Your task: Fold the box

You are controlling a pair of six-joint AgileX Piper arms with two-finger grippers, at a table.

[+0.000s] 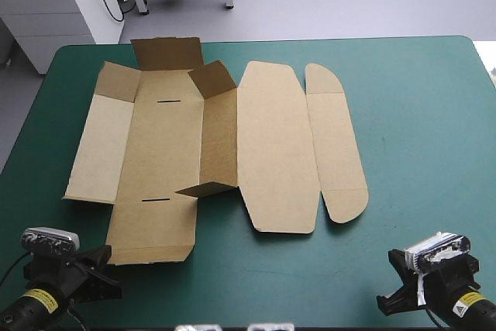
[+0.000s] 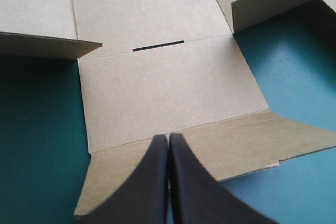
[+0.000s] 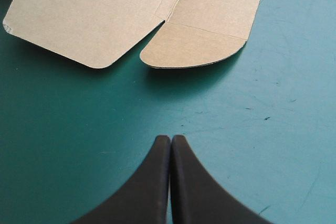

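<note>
Hovering at the near edge of the teal-green bench, I have both arms low and both hands empty. My left gripper is pressed together, its black fingers meeting in one point over the nearest edge of the flat-cut brown cardboard box; whether it touches the board I cannot tell. My right gripper is pressed together too, over bare cover and apart from the board.

Just ahead of the left gripper lies the near end flap, flat, with a dark slot along its far crease. Ahead of the right gripper lies the rounded corner tab of the narrow outer strip, flat on the cover.

Farther in, the box sits left of the bench's middle. Its long inner wall stands raised, the small ears at both ends lifted with it. The left side wall lies almost flat. The broad lid panel lies flat to the right. At the far end, the far end flap tilts upward.

I judge the fold barely begun: one wall is up and nothing is tucked. The next move, I think, calls for spreading my left gripper, catching the near flap's edge, and hinging it up along the slotted crease. My right arm would need to come in and steady the raised wall.
</note>
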